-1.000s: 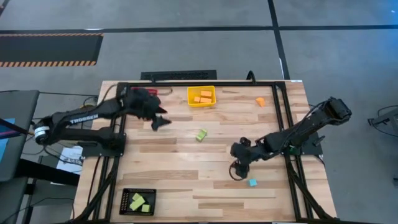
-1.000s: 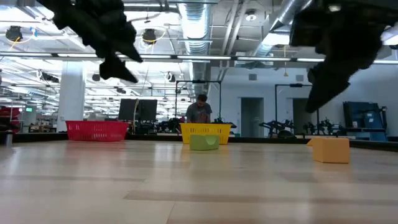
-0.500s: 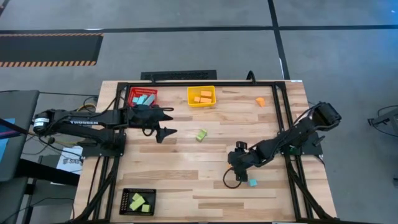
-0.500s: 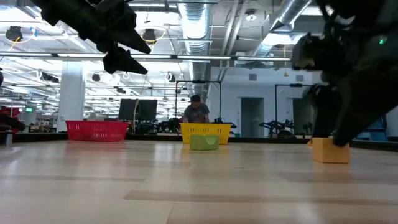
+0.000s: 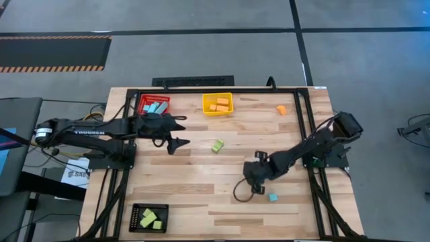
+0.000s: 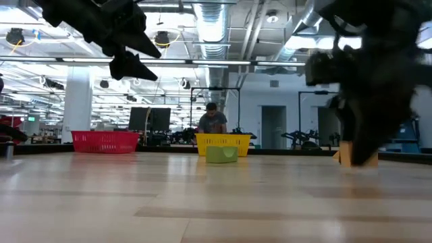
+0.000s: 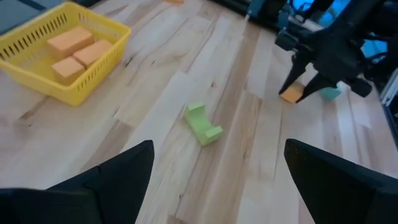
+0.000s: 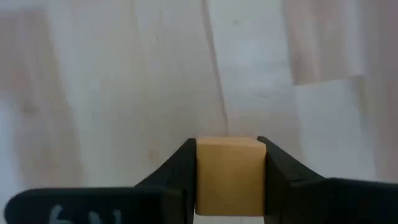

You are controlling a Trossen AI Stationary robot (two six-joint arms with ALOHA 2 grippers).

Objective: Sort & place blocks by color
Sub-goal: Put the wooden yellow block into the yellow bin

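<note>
My right gripper (image 8: 230,180) is clamping an orange block (image 8: 229,174) squarely between my two fingers (image 8: 180,171).

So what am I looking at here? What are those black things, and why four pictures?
Those are two robot arms at a wooden table, sorting small coloured blocks into baskets. One picture looks straight down from above, one looks level across the tabletop, and the other two come from cameras on each arm's wrist. The right pincer is closed on an orange block low over the table, as its wrist camera shows. The left pincer hangs open above the table, holding nothing. On the table stand a red basket with blue blocks, a yellow basket with orange ones and a black tray with green ones. A green block, another orange one and a blue one lie loose.
</note>
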